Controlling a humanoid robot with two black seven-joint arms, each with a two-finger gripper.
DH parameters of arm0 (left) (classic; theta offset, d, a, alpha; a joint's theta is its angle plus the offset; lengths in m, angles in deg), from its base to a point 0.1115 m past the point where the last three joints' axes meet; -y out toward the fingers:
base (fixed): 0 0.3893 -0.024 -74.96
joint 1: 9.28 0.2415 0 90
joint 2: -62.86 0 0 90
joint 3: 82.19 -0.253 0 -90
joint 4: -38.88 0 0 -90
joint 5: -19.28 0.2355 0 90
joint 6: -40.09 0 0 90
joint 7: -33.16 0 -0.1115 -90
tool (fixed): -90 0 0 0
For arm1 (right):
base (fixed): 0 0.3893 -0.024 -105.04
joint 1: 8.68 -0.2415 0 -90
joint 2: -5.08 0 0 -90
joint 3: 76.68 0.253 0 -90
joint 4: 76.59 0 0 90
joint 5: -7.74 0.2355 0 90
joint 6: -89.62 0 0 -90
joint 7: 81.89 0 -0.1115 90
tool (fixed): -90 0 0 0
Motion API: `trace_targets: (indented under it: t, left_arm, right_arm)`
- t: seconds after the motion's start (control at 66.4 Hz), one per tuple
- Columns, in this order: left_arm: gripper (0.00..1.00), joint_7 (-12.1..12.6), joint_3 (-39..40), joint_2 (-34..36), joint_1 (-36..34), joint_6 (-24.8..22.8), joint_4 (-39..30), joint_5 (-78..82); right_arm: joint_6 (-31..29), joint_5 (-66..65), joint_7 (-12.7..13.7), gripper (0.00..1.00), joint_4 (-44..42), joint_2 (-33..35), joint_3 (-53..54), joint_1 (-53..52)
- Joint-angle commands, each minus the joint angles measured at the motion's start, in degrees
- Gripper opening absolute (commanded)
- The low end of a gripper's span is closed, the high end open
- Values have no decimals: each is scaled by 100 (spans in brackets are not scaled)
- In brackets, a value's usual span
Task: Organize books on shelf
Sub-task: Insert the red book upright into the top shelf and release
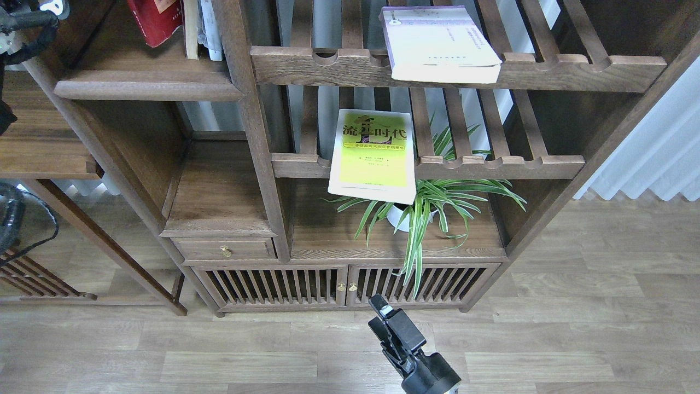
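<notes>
The dark red book shows at the top left, over the solid shelf, its top cut off by the frame edge. It tilts beside two thin upright books. The yellow-green book lies flat on the lower slatted rack, overhanging its front rail. On the upper slatted rack lies the white-lavender book. Black parts of my left arm show in the top left corner; its gripper is out of view. My right gripper hangs low over the floor, fingers together, holding nothing.
A potted spider plant stands on the cabinet top under the yellow-green book. Below are slatted cabinet doors and a small drawer. A lower side shelf sits at the left. Curtains hang at the right.
</notes>
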Motion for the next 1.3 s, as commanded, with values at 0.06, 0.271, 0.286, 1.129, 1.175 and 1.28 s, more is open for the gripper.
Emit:
trace_targets:
  t: [0.06, 0.271, 0.286, 1.129, 1.175, 1.28]
  left_arm:
    - [29, 0, -70, -122, -135, 0, -9, 0]
    - [47, -9, -176, -122, -144, 0, -35, -9]
    - [48, -9, -176, -122, -144, 0, -35, -9]
    - [78, -237, -123, 115, -742, 0, -273, -431]
    - [78, -246, -184, 247, -672, 0, -299, -510]
    - [79, -237, -194, 353, -540, 0, -457, -659]
  right_arm:
    - [0, 0, 0, 99, 19, 0, 7, -9]
    - [0, 0, 0, 99, 28, 0, 7, 0]
    - [0, 0, 0, 99, 28, 0, 16, -9]
    - [0, 0, 0, 99, 28, 0, 16, 0]
    - [0, 0, 0, 99, 28, 0, 16, -9]
    - [0, 0, 0, 99, 36, 0, 16, 0]
